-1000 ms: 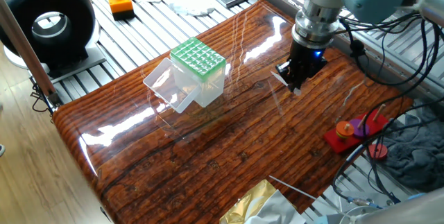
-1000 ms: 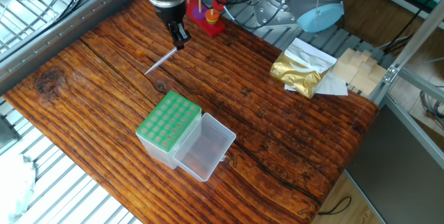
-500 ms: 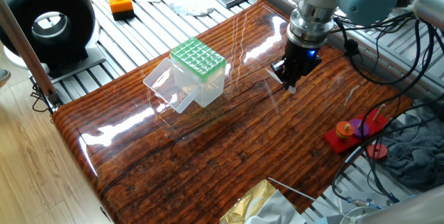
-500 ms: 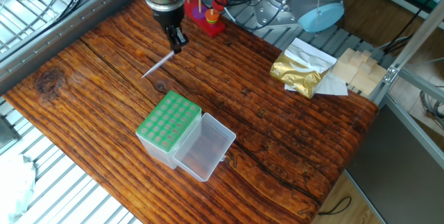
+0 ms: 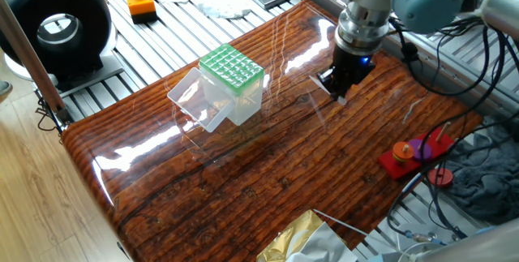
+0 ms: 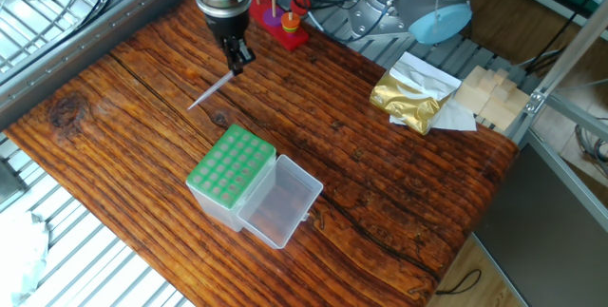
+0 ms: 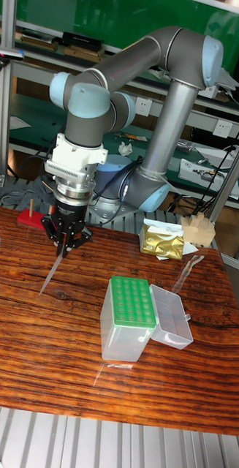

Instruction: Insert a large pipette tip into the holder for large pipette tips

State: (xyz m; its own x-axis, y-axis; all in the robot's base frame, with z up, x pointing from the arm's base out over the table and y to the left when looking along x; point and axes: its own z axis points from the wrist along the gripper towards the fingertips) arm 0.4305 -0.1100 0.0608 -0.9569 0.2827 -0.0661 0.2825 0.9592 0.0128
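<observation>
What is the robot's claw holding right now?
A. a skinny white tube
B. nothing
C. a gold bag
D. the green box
A: the gripper is shut on the large pipette tip, which hangs slanted above the table, apart from the green-topped holder.

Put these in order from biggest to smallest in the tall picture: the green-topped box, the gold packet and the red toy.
1. Green-topped box, though it sits nearest the camera.
2. Gold packet.
3. Red toy, partly hidden behind the gripper.
</observation>
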